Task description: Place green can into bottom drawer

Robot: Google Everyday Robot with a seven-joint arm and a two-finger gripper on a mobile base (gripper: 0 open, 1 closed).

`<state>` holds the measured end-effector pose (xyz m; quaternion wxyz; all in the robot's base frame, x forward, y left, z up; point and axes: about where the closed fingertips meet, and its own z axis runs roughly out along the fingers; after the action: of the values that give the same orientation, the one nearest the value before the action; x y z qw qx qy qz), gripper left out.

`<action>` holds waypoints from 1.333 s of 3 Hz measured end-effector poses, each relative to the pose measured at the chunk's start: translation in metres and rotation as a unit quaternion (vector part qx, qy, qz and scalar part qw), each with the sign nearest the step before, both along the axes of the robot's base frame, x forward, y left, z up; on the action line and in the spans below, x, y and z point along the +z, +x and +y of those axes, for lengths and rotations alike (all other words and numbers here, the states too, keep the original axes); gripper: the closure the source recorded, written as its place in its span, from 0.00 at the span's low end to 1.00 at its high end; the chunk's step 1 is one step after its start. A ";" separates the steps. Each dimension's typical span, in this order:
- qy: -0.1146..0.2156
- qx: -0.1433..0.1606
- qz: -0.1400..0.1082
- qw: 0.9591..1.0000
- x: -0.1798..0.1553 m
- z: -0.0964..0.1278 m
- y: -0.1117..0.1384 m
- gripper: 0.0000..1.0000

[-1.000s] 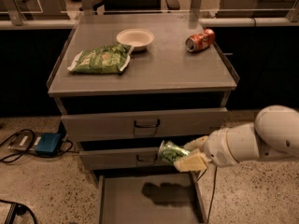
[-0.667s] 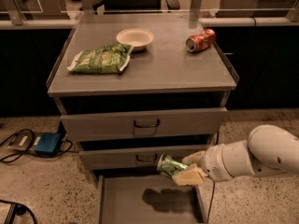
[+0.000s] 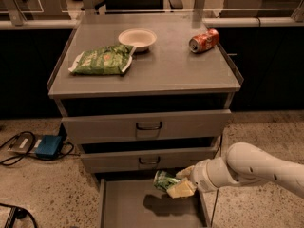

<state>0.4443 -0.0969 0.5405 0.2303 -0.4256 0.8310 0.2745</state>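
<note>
Inspecting the grey cabinet (image 3: 147, 80) first: fills the middle of the scene, with raised lips along the left and right edges of its top. Noted two upper drawers (image 3: 147, 126) shut, black handles on the fronts. Found the bottom drawer (image 3: 123, 205) pulled out toward the near side, with low walls left and right and open grey floor across its left half. Logged the white arm (image 3: 259, 167) reaching in low from the right, crossing above the drawer's right wall. Recorded on the top: green snack bag (image 3: 102, 61) at left, white bowl (image 3: 137, 38) just beside its far right corner, red can (image 3: 204, 40) on its side at far right, near the lip. Located the green can (image 3: 164, 179) tilted above the drawer's right half, just below the middle drawer front, clear of the floor. Confirmed the gripper (image 3: 176, 185) clamped on that can from the right.
</note>
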 end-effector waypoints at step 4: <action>0.006 0.023 0.001 1.000 -0.103 0.023 -0.001 1.00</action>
<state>0.4434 -0.0741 0.4379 0.2259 -0.4433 0.8192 0.2851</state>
